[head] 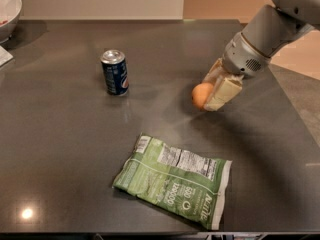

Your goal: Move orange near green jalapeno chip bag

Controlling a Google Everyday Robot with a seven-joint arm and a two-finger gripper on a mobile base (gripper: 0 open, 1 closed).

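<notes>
The orange (200, 95) is a small round fruit at the right of the dark table, held between my gripper's cream fingers (223, 91). My gripper (212, 93) reaches in from the upper right and is shut on the orange, just above the table top. The green jalapeno chip bag (175, 179) lies flat near the front edge, below and a little left of the orange, with its white label up. A clear gap of table separates the orange from the bag.
A blue soda can (115, 72) stands upright to the left of the orange. A white bowl (7, 6) sits at the far left corner, with a white sheet (4, 56) at the left edge. The table's right edge (295, 119) runs close behind the gripper.
</notes>
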